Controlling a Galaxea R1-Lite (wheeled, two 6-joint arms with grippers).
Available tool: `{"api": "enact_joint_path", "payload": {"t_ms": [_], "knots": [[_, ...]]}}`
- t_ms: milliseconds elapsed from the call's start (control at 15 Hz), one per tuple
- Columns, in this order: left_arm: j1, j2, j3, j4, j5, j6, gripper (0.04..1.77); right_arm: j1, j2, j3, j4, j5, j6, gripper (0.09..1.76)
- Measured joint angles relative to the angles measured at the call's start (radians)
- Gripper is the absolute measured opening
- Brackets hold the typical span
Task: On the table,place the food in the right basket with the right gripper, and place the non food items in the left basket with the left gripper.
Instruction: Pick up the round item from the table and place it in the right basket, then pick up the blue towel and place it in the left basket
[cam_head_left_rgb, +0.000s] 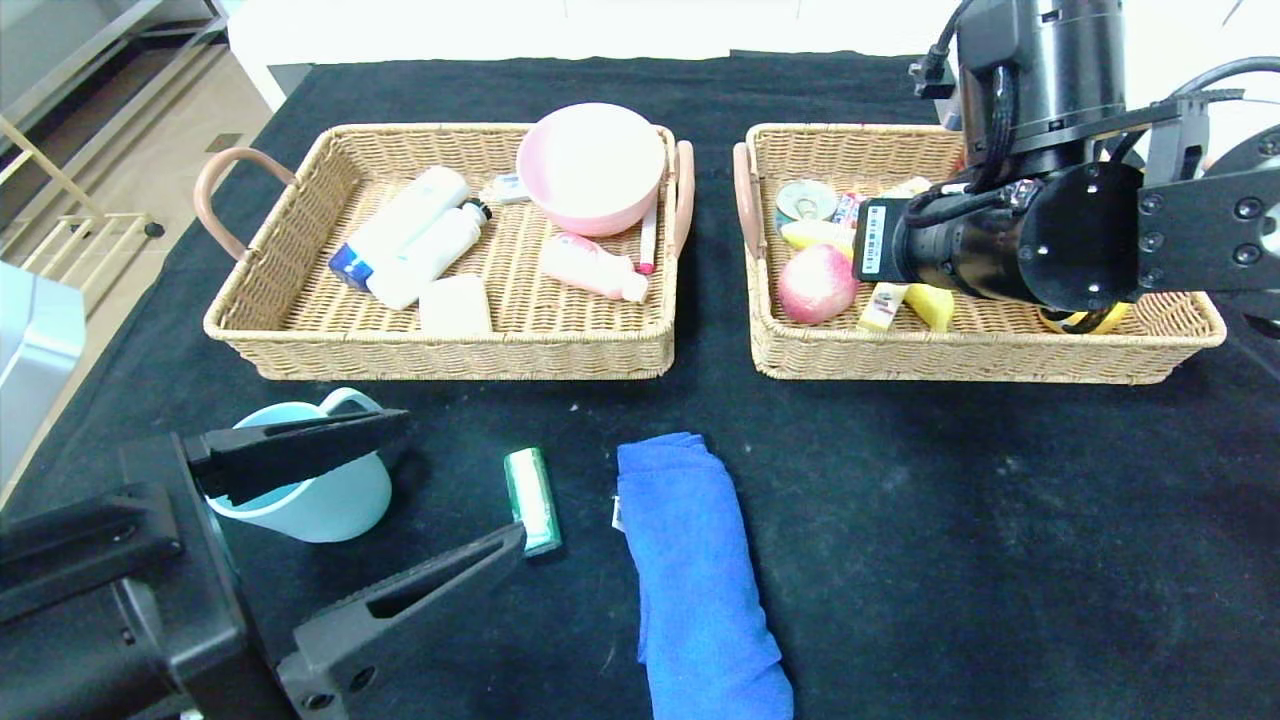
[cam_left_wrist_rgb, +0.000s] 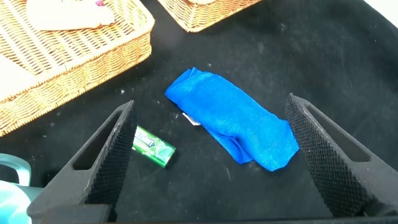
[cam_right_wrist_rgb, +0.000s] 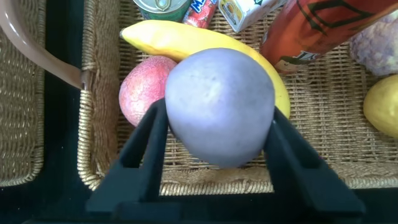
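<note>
Looking at head view: right gripper (cam_head_left_rgb: 905, 255) hangs over the right basket (cam_head_left_rgb: 1180, 345) at upper right; its fingers are hidden behind the wrist here.
head view, leftovers: blue towel (cam_head_left_rgb: 695, 570), green pack (cam_head_left_rgb: 532, 500) and light-blue cup (cam_head_left_rgb: 310, 490) sit on the black table (cam_head_left_rgb: 1000, 520), lower half of frame, all non-food I'd say.
head view, left basket (cam_head_left_rgb: 290, 330): pink bowl (cam_head_left_rgb: 592, 165), white bottles, a soap-like block.
left wrist view: left gripper (cam_left_wrist_rgb: 211, 152) spread wide, holding nothing, towel and pack between its fingers further off.
right wrist view: purple round thing (cam_right_wrist_rgb: 219, 106) sits between the fingers above an apple (cam_right_wrist_rgb: 140, 90), banana (cam_right_wrist_rgb: 186, 40), can and carton; grip looks loosened, can't tell if it's let go.
handling guess: smooth, firm, rolls easily, so pinch across its widest part. Towel is soft and floppy, grab mid-fold.
</note>
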Motion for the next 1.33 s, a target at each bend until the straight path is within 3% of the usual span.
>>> {"api": "enact_joint_path", "payload": {"t_ms": [267, 533, 933, 1133, 1333], "knots": [[0.0, 0.0, 0.0, 0.0, 0.0, 0.0, 1.72, 0.008, -0.002, 0.005, 0.001, 0.0, 0.0, 1.33], [0.0, 0.0, 0.0, 0.0, 0.0, 0.0, 1.72, 0.015, -0.004, 0.007, 0.003, 0.001, 0.001, 1.48], [0.0, 0.0, 0.0, 0.0, 0.001, 0.0, 1.72, 0.025, -0.036, 0.07, 0.0, 0.007, 0.0, 1.6], [0.0, 0.002, 0.002, 0.0, 0.001, -0.001, 1.72, 0.045, -0.099, 0.117, -0.022, 0.084, -0.002, 1.64], [0.0, 0.006, 0.004, 0.001, 0.001, -0.001, 1.72, 0.077, -0.189, 0.253, -0.037, 0.145, -0.034, 1.66]]}}
